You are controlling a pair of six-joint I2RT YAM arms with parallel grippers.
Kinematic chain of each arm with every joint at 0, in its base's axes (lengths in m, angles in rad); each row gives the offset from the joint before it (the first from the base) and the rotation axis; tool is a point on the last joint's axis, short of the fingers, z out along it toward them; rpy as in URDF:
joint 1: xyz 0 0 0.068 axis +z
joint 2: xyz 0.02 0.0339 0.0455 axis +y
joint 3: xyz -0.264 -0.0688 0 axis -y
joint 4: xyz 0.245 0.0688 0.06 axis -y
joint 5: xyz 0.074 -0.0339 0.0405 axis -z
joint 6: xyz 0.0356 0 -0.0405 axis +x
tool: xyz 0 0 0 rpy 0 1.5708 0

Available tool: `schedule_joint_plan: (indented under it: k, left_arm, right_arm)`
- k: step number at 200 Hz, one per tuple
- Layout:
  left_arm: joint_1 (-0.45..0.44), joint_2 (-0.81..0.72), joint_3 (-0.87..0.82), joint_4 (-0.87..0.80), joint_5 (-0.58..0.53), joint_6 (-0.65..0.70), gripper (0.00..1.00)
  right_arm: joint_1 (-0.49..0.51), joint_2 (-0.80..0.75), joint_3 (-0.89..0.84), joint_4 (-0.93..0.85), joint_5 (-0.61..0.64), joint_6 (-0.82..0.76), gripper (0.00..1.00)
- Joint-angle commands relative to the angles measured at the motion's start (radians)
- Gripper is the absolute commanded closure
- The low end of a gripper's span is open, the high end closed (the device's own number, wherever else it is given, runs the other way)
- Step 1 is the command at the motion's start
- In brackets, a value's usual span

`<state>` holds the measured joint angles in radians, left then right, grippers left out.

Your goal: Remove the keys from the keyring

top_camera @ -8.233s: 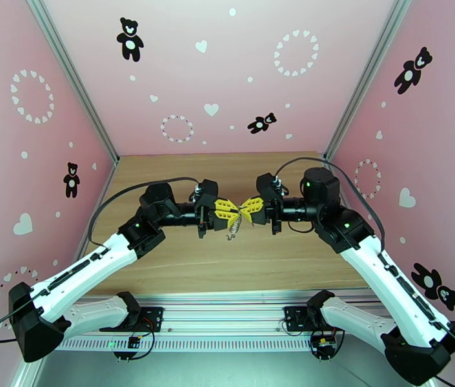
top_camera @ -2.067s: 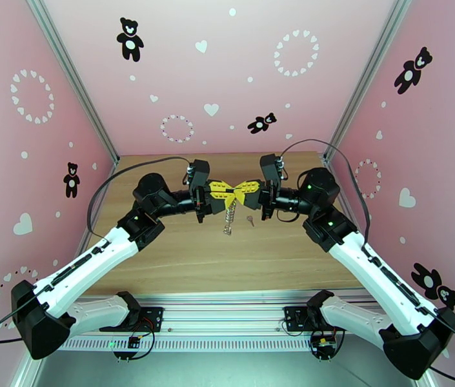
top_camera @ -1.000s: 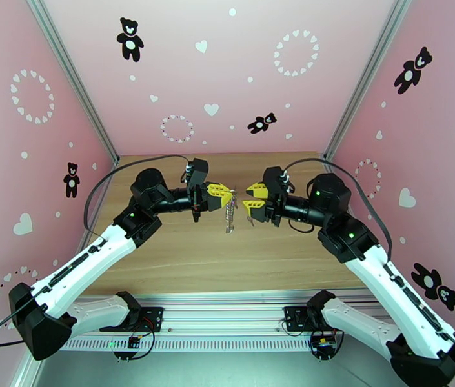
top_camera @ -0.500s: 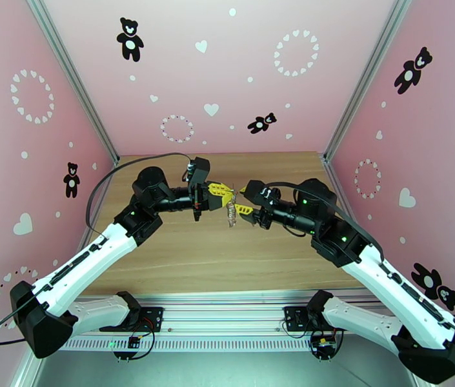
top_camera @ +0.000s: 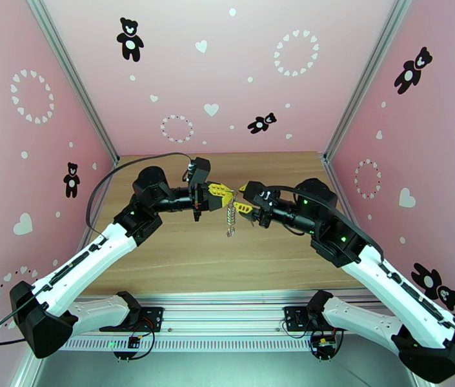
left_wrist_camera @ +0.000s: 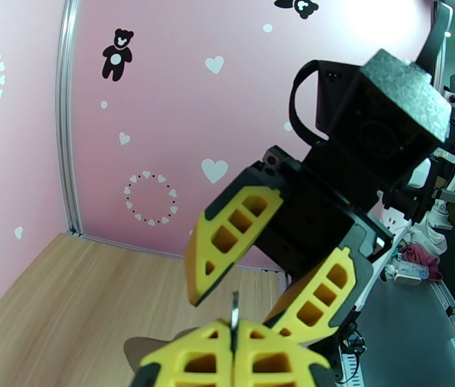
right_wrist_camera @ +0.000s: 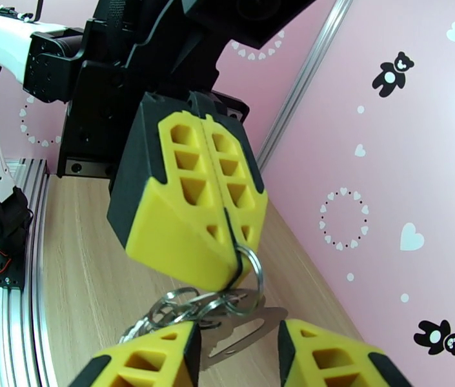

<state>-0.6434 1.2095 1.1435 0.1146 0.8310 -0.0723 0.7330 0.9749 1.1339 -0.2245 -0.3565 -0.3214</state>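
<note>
Seen from above, two arms reach in from the near edge and meet over the middle of the wooden bench (top_camera: 182, 259). The left pincer (top_camera: 225, 190) is closed. The keyring (top_camera: 230, 219) hangs down from its tips as one thin silvery strand. The right pincer (top_camera: 242, 197) faces it from the right with its yellow fingers spread, one above and one below the top of the strand. From here the links are too small to tell apart.

The left wrist camera gives the grip itself. The left pincer's two fingers press flat together at the bottom edge, and a thin metal edge stands up out of the seam. Just beyond, the right pincer's fingers splay in a V, with a tip on either side of that edge.

The right wrist camera looks at the left pincer from the front and resolves the metalwork. The closed tips pinch a round split ring (right_wrist_camera: 251, 269). Below it sits a tangle of smaller rings (right_wrist_camera: 185, 304), and a flat silvery tab (right_wrist_camera: 246, 331) whose nature I cannot tell. The tab lies across the gap between the right pincer's own fingers, which stand apart at the bottom edge. Whether either finger touches it is unclear.

Counted, there are two arms, two pincers, four yellow fingers, one keyring, one large ring and one tab. The small rings overlap too much to count.
</note>
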Motion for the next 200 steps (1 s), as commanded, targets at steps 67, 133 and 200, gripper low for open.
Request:
schedule_joint_plan:
  k: [67,133,200]
  left_arm:
    - [0.007,-0.008,0.03,-0.045,0.002,0.029,1.0]
    - [0.005,0.008,0.057,-0.066,0.007,0.029,1.0]
    - [0.006,0.015,0.12,-0.232,-0.01,0.062,1.0]
  right_arm:
    - [0.005,0.007,0.02,0.036,0.056,-0.015,0.75]
    - [0.006,0.006,0.036,0.006,0.038,-0.039,0.85]
    - [0.006,0.0,0.055,-0.05,0.084,-0.123,0.99]
